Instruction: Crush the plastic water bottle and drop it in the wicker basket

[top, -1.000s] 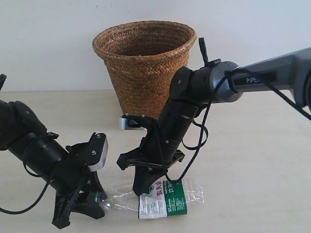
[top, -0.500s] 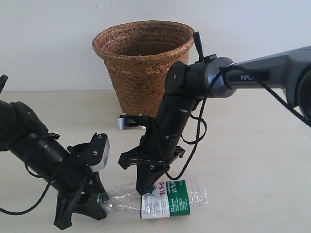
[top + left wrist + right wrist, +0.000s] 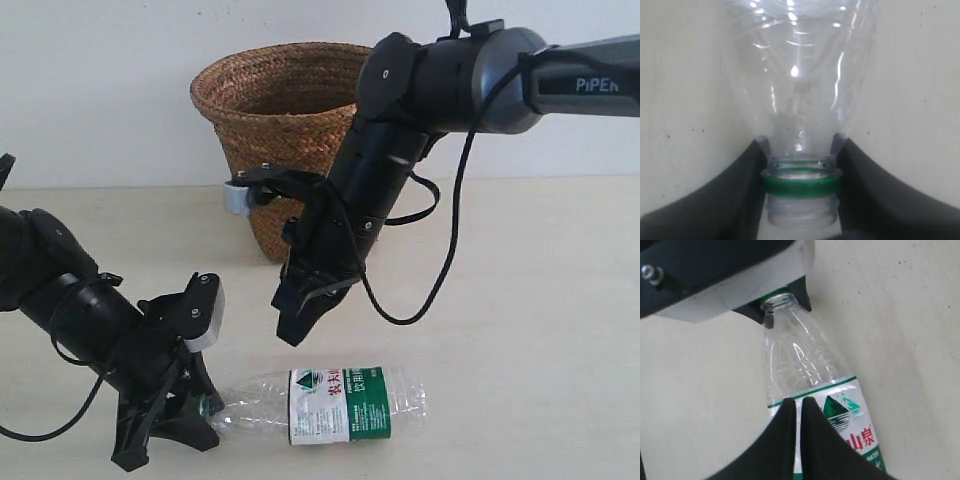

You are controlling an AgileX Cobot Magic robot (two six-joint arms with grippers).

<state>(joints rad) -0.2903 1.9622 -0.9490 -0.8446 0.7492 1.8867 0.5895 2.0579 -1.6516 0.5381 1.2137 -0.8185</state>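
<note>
The plastic water bottle point(image 3: 335, 404) lies on its side on the table, with its neck pointing left. My left gripper point(image 3: 205, 410) is shut on that neck, its black fingers point(image 3: 737, 192) pressing just beside the green ring point(image 3: 801, 181); the threads show bare. The clear shoulder point(image 3: 800, 75) fills the left wrist view. My right gripper point(image 3: 292, 336) hangs in the air above the bottle, shut and holding nothing. In the right wrist view the right gripper point(image 3: 799, 401) hovers over the white-and-green label point(image 3: 852, 422). The wicker basket point(image 3: 270, 125) stands upright behind the right arm.
A small silver part point(image 3: 238, 196) on the right arm's wrist sits in front of the basket's wall. The pale table point(image 3: 540, 330) stretches to the right of the bottle, and a white wall stands behind it.
My right gripper has lifted off the bottle's label and risen toward the basket. The bottle stays on the table, held at the neck by the left gripper, which has not moved.
</note>
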